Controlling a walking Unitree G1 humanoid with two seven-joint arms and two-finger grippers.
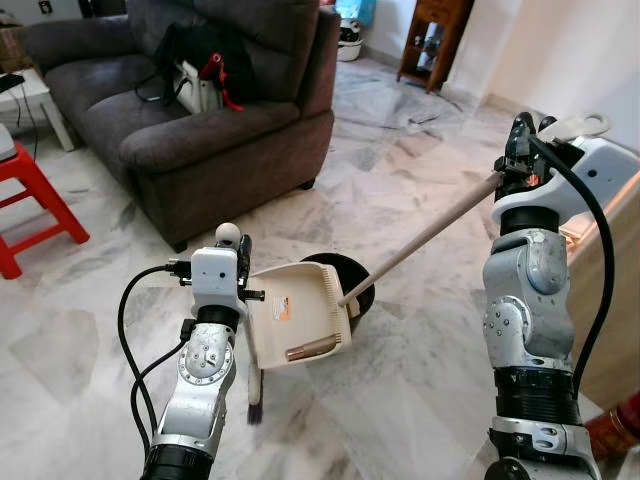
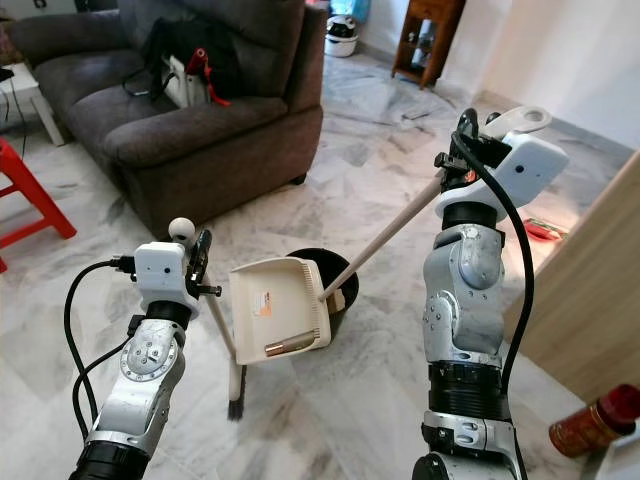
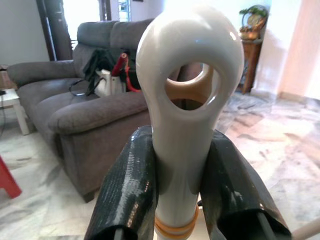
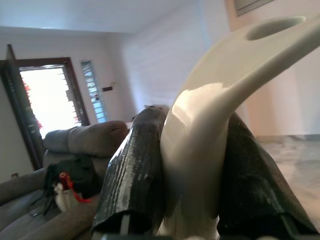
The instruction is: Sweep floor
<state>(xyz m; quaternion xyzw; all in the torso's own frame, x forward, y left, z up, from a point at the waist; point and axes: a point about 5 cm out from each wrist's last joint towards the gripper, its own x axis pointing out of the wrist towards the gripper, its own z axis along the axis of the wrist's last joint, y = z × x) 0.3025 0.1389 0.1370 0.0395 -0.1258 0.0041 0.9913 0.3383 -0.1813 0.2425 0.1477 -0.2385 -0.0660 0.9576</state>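
Observation:
My left gripper (image 1: 240,264) is shut on the white handle of a short broom (image 1: 229,235). Its dark bristles (image 1: 255,408) touch the marble floor below. In the left wrist view the handle's loop end (image 3: 189,100) stands up between the two black fingers (image 3: 127,192). My right gripper (image 1: 522,152), raised at the right, is shut on the long handle (image 1: 430,232) of a cream dustpan (image 1: 297,317). The pan hangs tilted over a black bin (image 1: 352,275) on the floor. In the right wrist view the fingers (image 4: 132,185) clamp that handle's hooked end (image 4: 200,125).
A grey sofa (image 1: 200,130) with a black bag (image 1: 200,60) stands at the back left. A red stool (image 1: 30,200) and a white table (image 1: 35,95) are left of it. A wooden cabinet (image 1: 612,300) rises close at the right, with a red jar (image 2: 595,418) at its foot.

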